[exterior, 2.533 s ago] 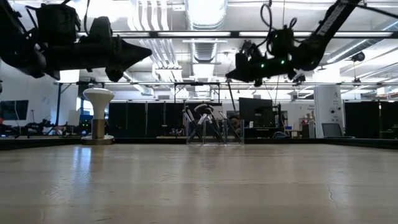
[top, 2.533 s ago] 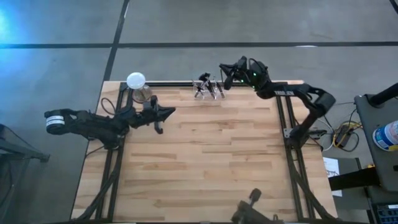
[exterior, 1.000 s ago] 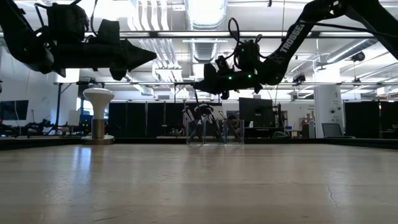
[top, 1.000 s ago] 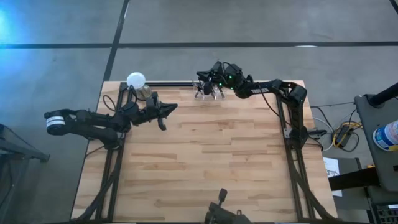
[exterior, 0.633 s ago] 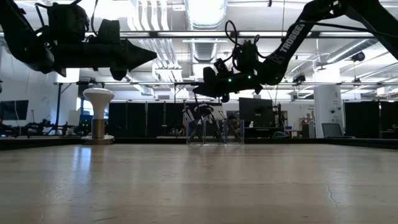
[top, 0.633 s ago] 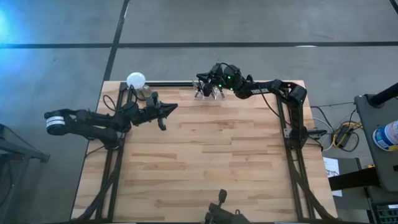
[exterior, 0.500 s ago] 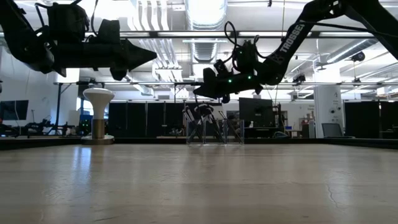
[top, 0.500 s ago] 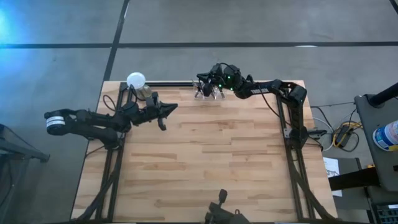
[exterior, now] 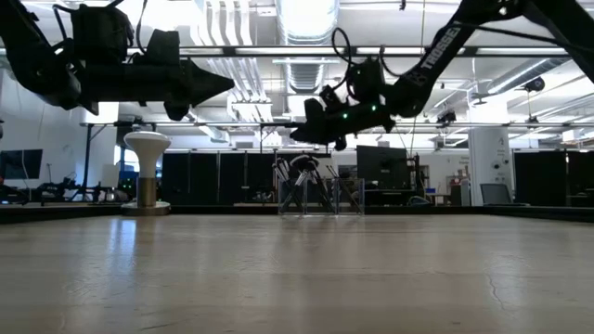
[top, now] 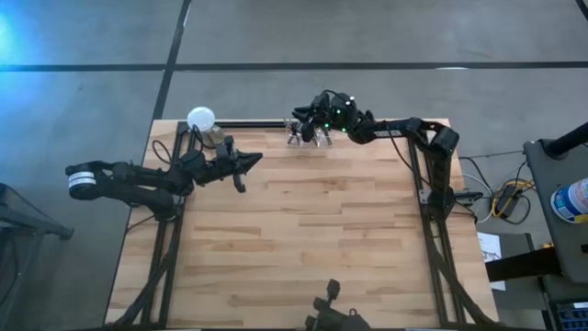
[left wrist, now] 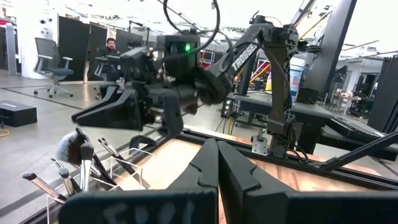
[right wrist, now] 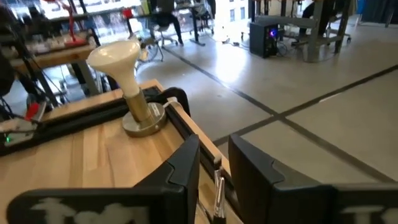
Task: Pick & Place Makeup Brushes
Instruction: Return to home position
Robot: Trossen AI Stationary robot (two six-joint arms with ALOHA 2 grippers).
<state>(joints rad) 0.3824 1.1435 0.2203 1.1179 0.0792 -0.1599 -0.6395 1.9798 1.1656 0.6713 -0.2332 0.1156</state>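
The makeup brushes stand bristles up in a clear holder at the middle of the table's far edge, also in the low view and the left wrist view. My right gripper hangs just above them, pointing toward the table's left. Its fingers stand apart. A slim pale stick shows in the gap, narrower than it. My left gripper waits shut above the table's far left. My right gripper has the slim pale stick in the gap between its fingers. I cannot tell whether either finger touches it.
A white ball-topped metal stand sits on its round base at the far left corner. A black rail runs along the far edge. Bare wood lies over the middle and near half. A person sits in the room beyond.
My right gripper has moved left over the brush holder and come down a little.
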